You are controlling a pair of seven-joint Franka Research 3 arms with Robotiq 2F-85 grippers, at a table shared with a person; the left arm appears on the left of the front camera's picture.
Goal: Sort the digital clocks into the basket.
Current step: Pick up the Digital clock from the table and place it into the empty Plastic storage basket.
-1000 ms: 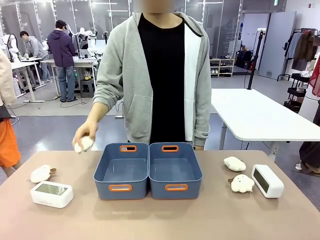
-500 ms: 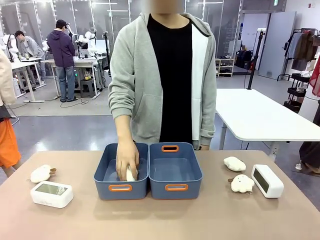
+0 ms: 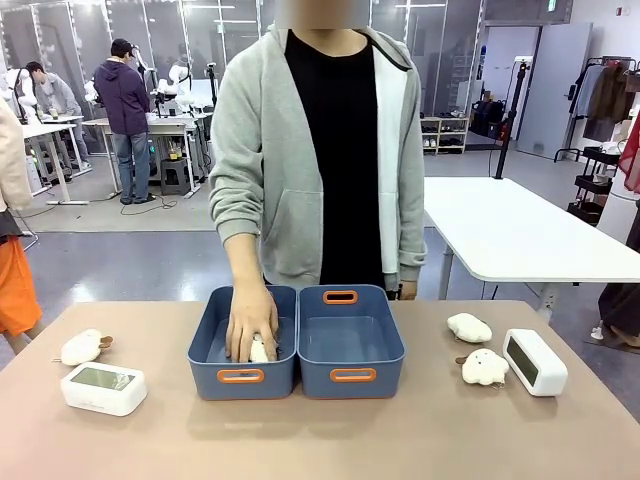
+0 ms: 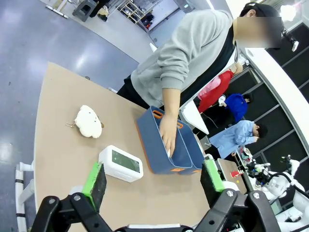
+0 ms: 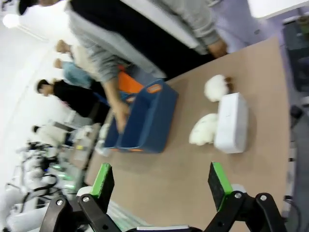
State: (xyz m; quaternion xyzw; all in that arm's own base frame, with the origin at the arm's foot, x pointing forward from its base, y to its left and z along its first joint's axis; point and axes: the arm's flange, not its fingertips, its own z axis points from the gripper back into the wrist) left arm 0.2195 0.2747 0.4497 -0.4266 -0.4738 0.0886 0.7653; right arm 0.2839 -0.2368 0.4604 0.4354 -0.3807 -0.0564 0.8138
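On the worktop (image 3: 320, 440), the left bin (image 3: 205, 378) and right bin (image 3: 320, 385) stand side by side in the middle, touching. A hand (image 3: 250, 322) lies in the left bin, over a plush (image 3: 259, 350). Left of the bins, the left clock (image 3: 103, 388) lies in front of the left plush (image 3: 80, 347). On the right, the far plush (image 3: 469, 327) and near plush (image 3: 485, 367) lie between the bins and the right clock (image 3: 535, 362).

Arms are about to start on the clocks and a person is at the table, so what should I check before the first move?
1. Left end effector open: ok.
2. Right end effector open: ok.
3. Left digital clock lying free, nothing against it: ok.
4. Finger room around right digital clock: cannot tell; a plush toy lies close beside it.
5. Left basket free of hands: not ok; the person's hand is inside it.
6. Right basket free of hands: ok.
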